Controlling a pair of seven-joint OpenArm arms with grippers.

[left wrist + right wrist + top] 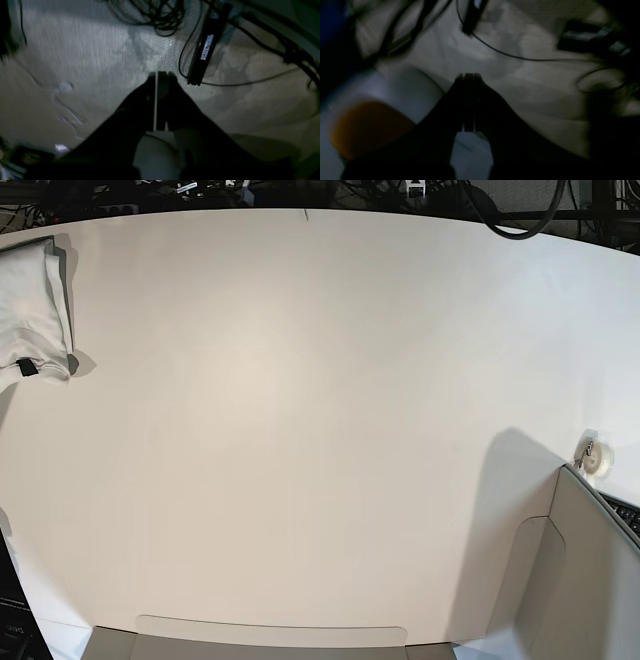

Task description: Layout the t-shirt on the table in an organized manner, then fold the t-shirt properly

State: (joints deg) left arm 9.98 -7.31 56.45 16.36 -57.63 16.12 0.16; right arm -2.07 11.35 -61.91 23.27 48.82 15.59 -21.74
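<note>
The task looks done: the t-shirt (35, 305) lies folded at the counter's (300, 400) far corner. Left claw (157, 75) and right claw (468, 76) hang closed and empty over the floor.

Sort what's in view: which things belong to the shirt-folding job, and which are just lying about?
Job:
- t-shirt, folded at the table's far corner
- table

Lying about:
- grey-white box panel
- small round white object beside it
- cables on the floor
- black bar with label
</note>
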